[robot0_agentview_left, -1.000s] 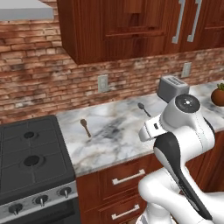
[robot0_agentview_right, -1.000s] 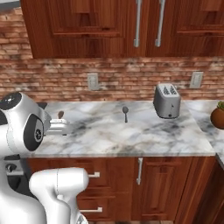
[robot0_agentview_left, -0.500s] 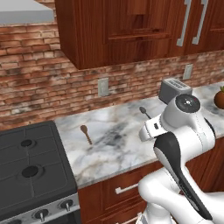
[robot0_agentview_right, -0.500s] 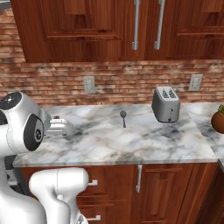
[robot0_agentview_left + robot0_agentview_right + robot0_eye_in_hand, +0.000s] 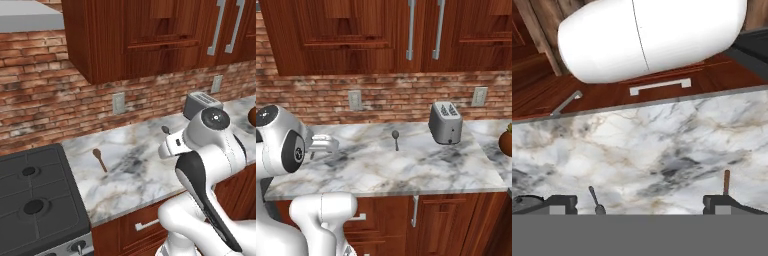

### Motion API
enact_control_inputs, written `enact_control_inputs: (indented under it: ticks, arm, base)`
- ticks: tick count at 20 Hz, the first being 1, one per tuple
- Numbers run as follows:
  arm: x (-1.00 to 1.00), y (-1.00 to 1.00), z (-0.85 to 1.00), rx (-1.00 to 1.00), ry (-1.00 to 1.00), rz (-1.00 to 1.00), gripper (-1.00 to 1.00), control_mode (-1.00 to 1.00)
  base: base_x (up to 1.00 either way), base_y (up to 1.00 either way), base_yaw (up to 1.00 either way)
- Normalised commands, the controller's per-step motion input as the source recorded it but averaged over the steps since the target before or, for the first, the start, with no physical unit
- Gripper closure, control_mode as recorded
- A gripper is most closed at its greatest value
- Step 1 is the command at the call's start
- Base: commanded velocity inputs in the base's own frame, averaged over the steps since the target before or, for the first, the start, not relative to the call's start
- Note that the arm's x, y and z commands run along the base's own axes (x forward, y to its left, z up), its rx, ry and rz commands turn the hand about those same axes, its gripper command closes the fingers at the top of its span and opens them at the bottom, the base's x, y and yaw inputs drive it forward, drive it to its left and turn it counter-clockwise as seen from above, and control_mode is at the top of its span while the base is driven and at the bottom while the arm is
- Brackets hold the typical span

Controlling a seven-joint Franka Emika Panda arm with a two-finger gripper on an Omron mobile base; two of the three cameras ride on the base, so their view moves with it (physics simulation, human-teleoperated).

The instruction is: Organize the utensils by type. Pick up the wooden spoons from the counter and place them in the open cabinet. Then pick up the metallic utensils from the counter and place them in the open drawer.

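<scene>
A dark brown wooden spoon [image 5: 99, 159] lies on the marble counter [image 5: 135, 175] near the stove, and its handle [image 5: 726, 181] shows by my right fingertip in the hand view. The dark grey metal spoon [image 5: 165, 130] [image 5: 396, 138] lies further back toward the toaster, with its handle [image 5: 595, 198] near my left fingertip. My gripper [image 5: 639, 204] hangs open above the counter between the two spoons, holding nothing. Its white hand [image 5: 322, 144] [image 5: 171, 148] points down at the slab. The pale tan spoon and the open drawer are out of view.
A silver toaster [image 5: 445, 122] stands at the back right of the counter, with a brown pot [image 5: 505, 143] at the far right. A black stove [image 5: 35, 205] borders the counter's left end. Closed drawers [image 5: 660, 86] sit under the counter's front edge, and closed wall cabinets [image 5: 406, 35] hang above.
The whole scene has shifted slightly in both base views, so the base has moved. The spoons lie where they were on the counter. The arm keeps its pose.
</scene>
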Motion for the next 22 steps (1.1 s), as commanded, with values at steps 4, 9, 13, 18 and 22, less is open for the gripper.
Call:
enact_control_inputs:
  ticks: [4, 9, 13, 18, 22]
  arm:
    - [0.13, 0.00, -0.04, 0.18, -0.24, -0.01, -1.00, -1.00]
    - [0.26, 0.07, -0.27, 0.19, -0.08, 0.13, -1.00, -1.00]
    - [0.13, 0.29, -0.38, 0.03, 0.00, 0.20, -1.00, -1.00]
    - [0.06, 0.73, -0.47, -0.02, 0.00, 0.11, -1.00, -1.00]
    - [0.08, 0.61, -0.37, -0.01, 0.00, 0.02, -1.00, -1.00]
  base:
    - [0.00, 0.00, 0.00]
    - [0.00, 0.00, 0.00]
    - [0.00, 0.00, 0.00]
    - [0.00, 0.00, 0.00]
    - [0.00, 0.00, 0.00]
